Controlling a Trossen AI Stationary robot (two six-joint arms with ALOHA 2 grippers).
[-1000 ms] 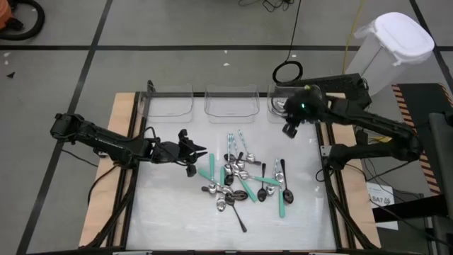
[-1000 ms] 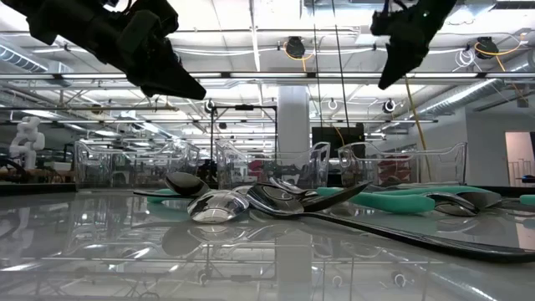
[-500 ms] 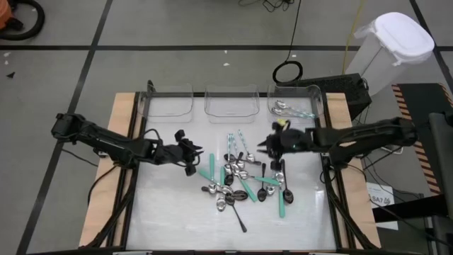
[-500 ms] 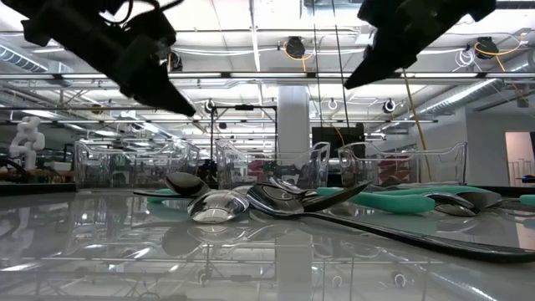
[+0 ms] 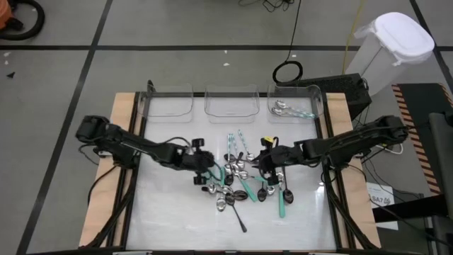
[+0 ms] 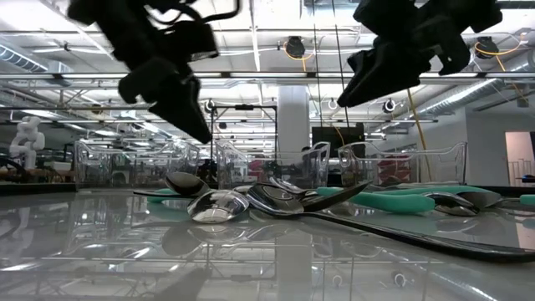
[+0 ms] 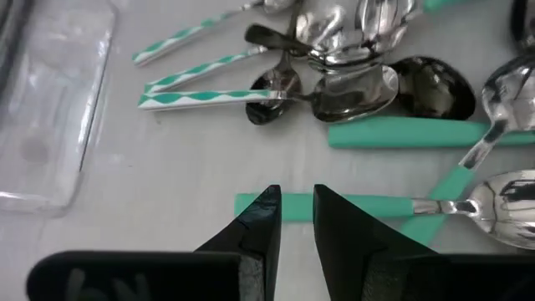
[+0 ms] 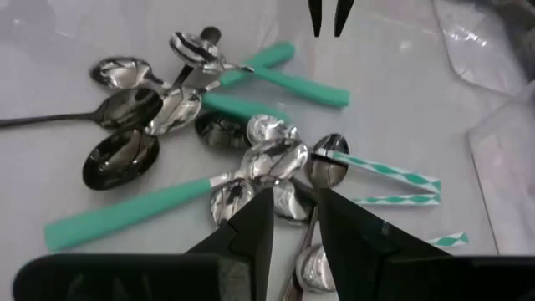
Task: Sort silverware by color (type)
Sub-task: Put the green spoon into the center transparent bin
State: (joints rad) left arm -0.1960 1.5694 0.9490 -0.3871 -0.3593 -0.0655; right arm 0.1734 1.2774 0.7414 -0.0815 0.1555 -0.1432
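Sorting is barely beginning: two striped-handled silver spoons [image 5: 289,109] are lying in the right clear plastic bin [image 5: 316,101], while the mixed spoon pile [image 5: 244,177] is waiting mid-table; left gripper [image 5: 204,168] and right gripper [image 5: 260,160] are hovering slightly parted, grasping nothing.

The right gripper [image 8: 294,209] hangs over a heap of spoons [image 8: 251,159], its fingers [image 8: 251,224] slightly apart and empty. Teal handles [image 8: 125,209] and striped handles [image 8: 384,171] stick out; the other arm's fingertips [image 8: 328,17] show beyond.

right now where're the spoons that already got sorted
In the high view they lie in the right-hand clear bin at the table's far edge: two silver spoons there, beyond the pile in the middle.
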